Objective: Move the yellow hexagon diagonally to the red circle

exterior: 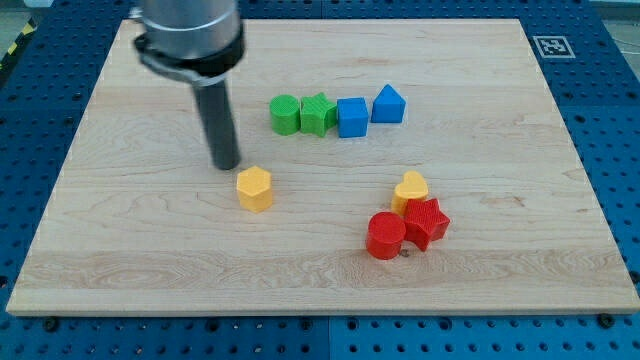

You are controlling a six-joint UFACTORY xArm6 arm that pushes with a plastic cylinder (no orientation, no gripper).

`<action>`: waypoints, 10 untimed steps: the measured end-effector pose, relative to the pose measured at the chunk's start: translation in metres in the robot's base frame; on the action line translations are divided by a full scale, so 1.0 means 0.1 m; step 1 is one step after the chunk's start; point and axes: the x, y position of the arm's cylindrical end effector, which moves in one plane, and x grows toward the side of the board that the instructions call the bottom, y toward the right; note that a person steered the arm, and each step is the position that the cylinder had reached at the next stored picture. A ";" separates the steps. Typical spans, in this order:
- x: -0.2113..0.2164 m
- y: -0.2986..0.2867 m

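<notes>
My tip point(227, 165) sits just up-left of the yellow hexagon point(254, 187), no claw fitted to report. The red circle point(385, 236) waits well apart toward the worktop's point(120, 250) lower right; the whole push remains.

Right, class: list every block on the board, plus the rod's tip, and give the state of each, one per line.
my tip: on the board, just up-left of the yellow hexagon, a small gap between.
yellow hexagon: upright, alone.
red circle: touching the red star.
red star: against the yellow heart.
yellow heart: upright.
green circle: touching the green star.
green star: touching the blue cube.
blue cube: upright.
blue triangle: upright.
</notes>
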 end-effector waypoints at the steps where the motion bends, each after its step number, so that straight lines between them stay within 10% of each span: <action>1: 0.09 -0.10; 10: 0.26 1.13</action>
